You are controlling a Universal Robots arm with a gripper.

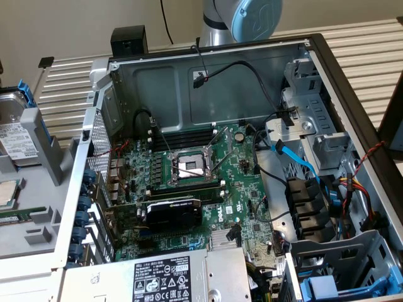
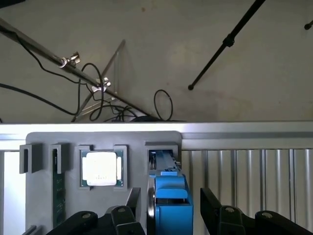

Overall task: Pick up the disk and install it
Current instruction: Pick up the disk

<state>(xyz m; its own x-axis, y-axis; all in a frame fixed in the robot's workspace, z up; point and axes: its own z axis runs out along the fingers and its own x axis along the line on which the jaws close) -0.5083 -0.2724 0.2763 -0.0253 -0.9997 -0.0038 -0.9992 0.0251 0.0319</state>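
Gripper (image 2: 169,193) jaws apart, straddling the upright disk (image 2: 171,208). It's probably rigid, heavyish and shock-sensitive, best pinched across its flat faces.

Power-supply label (image 1: 173,281): small print, certification symbols, only some legible; disk label (image 1: 16,142) unreadable.

The disk (image 1: 14,133) is cut off by the exterior view's left edge.
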